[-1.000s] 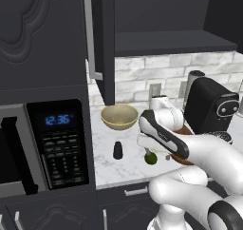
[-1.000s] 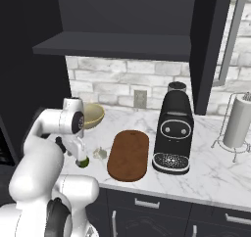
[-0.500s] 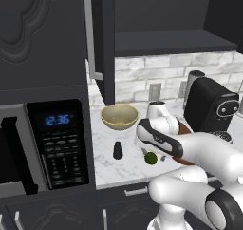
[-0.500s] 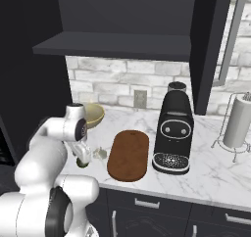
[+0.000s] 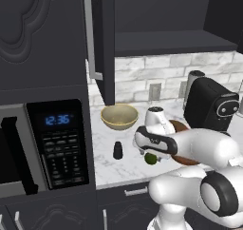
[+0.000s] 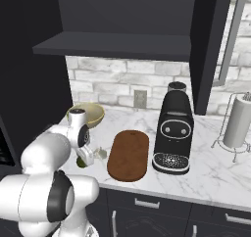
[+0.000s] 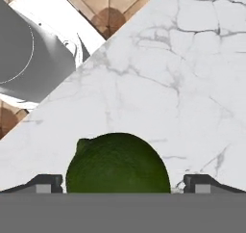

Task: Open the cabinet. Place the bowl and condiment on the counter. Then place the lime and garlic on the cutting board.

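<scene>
Your dark wall cabinet [image 5: 102,43] is open; beige bowl [image 5: 119,116] and black condiment bottle [image 5: 117,150] stand on the marble counter [image 6: 206,167]. Your gripper [image 7: 123,181], fingers spread, straddles the green lime [image 7: 118,163], left of the bare oval wooden cutting board [image 6: 128,154]; lime and garlic remain.

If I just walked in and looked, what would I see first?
Probably the big white robot arm bending low over the marble counter, its open hand straddling a shiny green lime near the front edge. Next, the tan bowl back by the wall and the little black bottle in front of it. Above them, the dark cabinet hangs open.
</scene>
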### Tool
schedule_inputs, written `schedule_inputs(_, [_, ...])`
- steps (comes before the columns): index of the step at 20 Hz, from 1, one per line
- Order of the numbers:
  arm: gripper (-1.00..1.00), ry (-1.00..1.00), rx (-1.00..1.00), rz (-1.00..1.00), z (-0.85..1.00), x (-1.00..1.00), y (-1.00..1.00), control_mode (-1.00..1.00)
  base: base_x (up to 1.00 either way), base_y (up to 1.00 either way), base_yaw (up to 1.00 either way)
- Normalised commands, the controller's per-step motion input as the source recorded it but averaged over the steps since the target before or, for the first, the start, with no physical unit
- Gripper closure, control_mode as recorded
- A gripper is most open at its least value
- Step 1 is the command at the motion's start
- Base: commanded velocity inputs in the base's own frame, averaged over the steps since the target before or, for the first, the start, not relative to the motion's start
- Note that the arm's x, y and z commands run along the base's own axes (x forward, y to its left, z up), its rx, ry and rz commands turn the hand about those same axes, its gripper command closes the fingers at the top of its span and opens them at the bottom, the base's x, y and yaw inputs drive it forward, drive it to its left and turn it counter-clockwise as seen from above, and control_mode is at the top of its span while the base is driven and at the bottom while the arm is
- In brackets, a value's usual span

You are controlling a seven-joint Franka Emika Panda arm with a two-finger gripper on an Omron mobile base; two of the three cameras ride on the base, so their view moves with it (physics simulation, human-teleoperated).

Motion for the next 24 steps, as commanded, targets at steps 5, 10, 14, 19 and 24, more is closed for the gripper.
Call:
schedule_inputs(5, [1.00, -0.07, 0.00, 0.00, -0.05, 0.00, -0.02, -1.00, 0.00, 0.00, 0.00])
schedule_inputs(10, [1.00, -0.01, 0.07, 0.00, 0.16, -0.09, -0.25, -1.00, 0.00, 0.00, 0.00])
schedule_inputs(14, [1.00, -0.04, 0.09, 0.00, 0.74, -0.20, -0.56, -1.00, 0.00, 0.00, 0.00])
schedule_inputs(19, [1.00, -0.01, 0.01, 0.00, 0.69, -0.06, -0.81, -1.00, 0.00, 0.00, 0.00])
schedule_inputs(24, [1.00, 0.00, -0.02, 0.00, 0.31, 0.00, -0.93, -1.00, 0.00, 0.00, 0.00])
